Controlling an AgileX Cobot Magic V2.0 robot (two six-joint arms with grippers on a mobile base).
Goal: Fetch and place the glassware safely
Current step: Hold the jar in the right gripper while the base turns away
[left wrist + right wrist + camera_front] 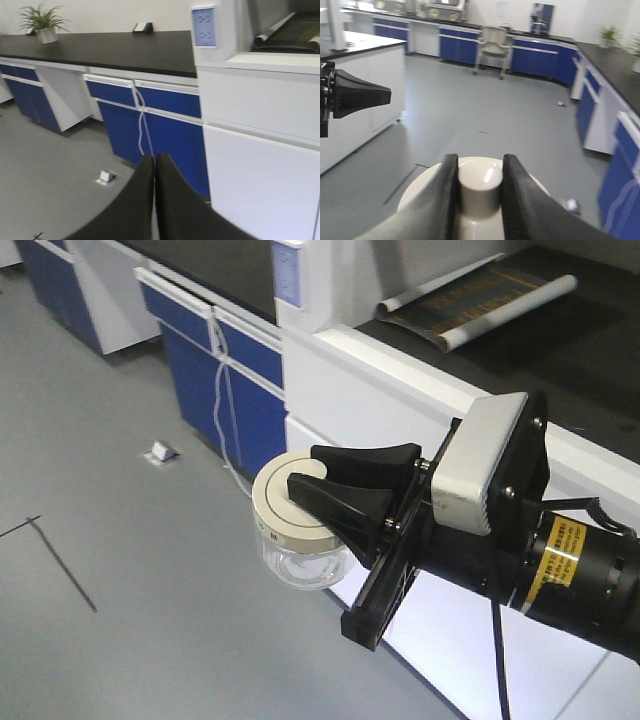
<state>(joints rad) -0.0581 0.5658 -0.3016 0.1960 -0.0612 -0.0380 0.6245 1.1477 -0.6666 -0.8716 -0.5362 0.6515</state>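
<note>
The glassware (300, 562) is a short clear jar with a round off-white lid, hanging in the air above the grey floor. My right gripper (305, 468) is shut on the lid's central knob, one black finger on each side. In the right wrist view the knob of the glassware (481, 182) sits squeezed between the fingers (445, 190), and the lid spreads out below. My left gripper (155, 160) is shut with its fingers pressed together and nothing between them. It also shows at the left edge of the right wrist view as the left gripper (382, 95).
A black-topped lab bench (215, 265) with blue cabinet doors (230, 390) and a dangling white cable (222, 400) runs along the left. A rolled sheet (480, 300) lies on the white unit (400, 390). A small white object (160, 452) lies on the floor. A chair (492, 47) stands far off.
</note>
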